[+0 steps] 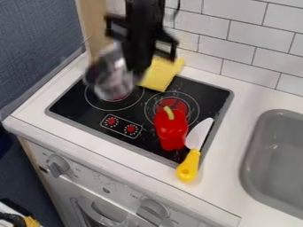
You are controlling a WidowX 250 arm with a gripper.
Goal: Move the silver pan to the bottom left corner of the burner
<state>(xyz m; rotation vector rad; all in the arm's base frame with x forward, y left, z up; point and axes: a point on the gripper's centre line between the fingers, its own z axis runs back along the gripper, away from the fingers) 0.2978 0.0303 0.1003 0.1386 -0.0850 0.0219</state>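
In the upper left of the frame, the silver pan (pixel 110 78) is tilted over the cooktop (pixel 78 107), its side apparently pinched in the closed fingers of the gripper (pixel 135 72), presumably for clearance before placement at bottom left.

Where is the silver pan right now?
In the camera view, the silver pan is over the left burner, by the gripper, left of the yellow cloth.
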